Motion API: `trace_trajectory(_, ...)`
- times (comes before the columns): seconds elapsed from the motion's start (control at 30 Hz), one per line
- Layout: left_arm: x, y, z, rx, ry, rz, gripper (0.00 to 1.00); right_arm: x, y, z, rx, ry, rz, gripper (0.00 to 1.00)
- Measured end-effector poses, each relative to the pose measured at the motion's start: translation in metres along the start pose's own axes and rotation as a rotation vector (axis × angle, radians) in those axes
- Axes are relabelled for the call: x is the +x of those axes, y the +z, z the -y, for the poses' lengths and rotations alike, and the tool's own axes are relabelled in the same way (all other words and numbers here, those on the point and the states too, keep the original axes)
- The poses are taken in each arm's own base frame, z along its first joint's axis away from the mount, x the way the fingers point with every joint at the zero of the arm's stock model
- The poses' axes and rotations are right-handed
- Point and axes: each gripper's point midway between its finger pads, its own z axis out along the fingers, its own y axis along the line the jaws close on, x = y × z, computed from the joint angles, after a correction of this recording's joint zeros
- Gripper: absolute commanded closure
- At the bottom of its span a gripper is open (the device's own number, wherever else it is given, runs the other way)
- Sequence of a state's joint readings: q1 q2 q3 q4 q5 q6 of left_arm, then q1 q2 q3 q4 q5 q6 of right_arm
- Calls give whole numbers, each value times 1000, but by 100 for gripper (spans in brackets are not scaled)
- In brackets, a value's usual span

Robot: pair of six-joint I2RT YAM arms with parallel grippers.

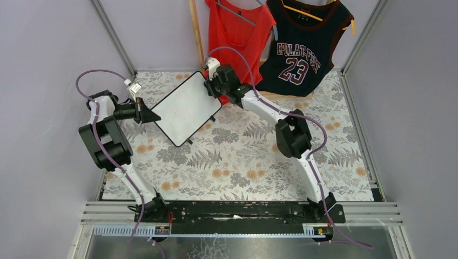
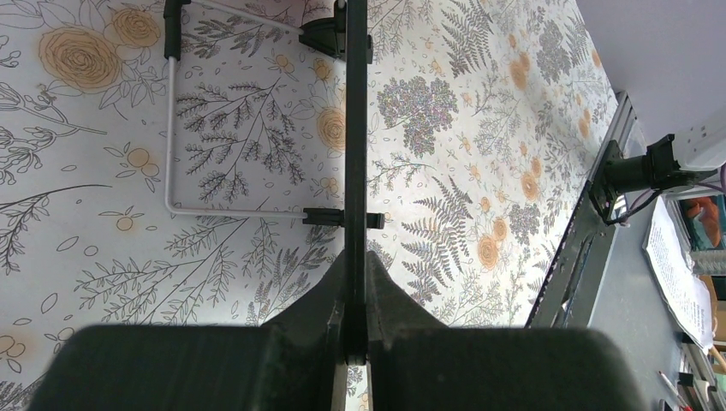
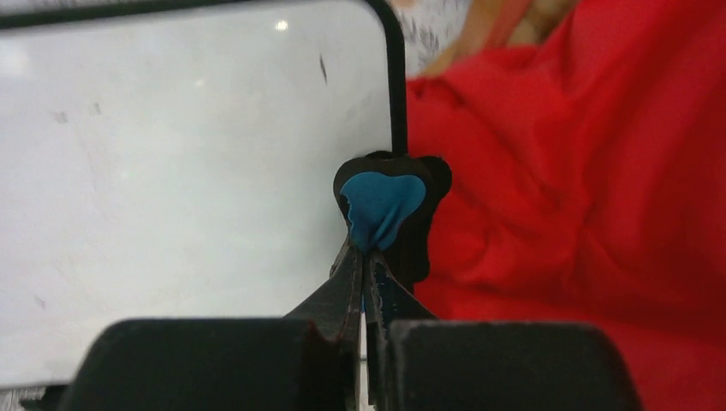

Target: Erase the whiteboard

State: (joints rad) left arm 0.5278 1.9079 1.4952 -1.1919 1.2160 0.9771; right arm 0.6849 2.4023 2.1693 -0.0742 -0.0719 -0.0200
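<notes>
The whiteboard point(image 1: 186, 108), white with a thin black frame, is held tilted above the floral table. Its face looks blank apart from faint specks point(image 3: 171, 171). My left gripper point(image 1: 153, 116) is shut on the board's left edge; the left wrist view shows the black edge point(image 2: 355, 154) running between the jaws, with the wire stand point(image 2: 171, 137) beside it. My right gripper point(image 1: 209, 86) is shut on the small blue eraser point(image 3: 381, 205), which sits at the board's right edge near its top corner.
A red top point(image 1: 237, 27) and a dark "23" jersey point(image 1: 302, 48) hang at the back; the red cloth point(image 3: 582, 171) lies right behind the eraser. The floral table point(image 1: 243, 162) has metal rails at its near edge point(image 1: 243, 213).
</notes>
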Motion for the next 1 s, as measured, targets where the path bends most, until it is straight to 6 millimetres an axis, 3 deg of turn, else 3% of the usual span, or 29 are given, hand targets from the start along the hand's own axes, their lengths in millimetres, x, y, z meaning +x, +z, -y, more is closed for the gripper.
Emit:
trace_trajectory(0.1,0,0,0,0,0,-1,100,17,-20,2,12,11,-65,100)
trace_trajectory(0.2,0,1,0,-2,-5,-3,100,20,-53,1,12,36,-117,100)
trace_trajectory(0.27,0,1,-1,-5,-10,-3,100,6,-85,4,19,57,-126,100)
trace_trajectory(0.47,0,3,-4,-12,-28,0,100,-69,-208,27,94,98,-27,100)
trace_trajectory(0.57,0,3,-5,-15,-37,2,100,-77,-261,36,157,110,-19,100)
trace_trajectory(0.63,1,4,-6,-15,-39,4,100,-65,-286,39,193,118,-54,100)
trace_trajectory(0.7,0,4,-6,-16,-40,6,100,-41,-303,39,218,132,-120,100)
trace_trajectory(1.0,0,5,-8,-24,-56,15,100,108,-352,11,235,292,-483,100)
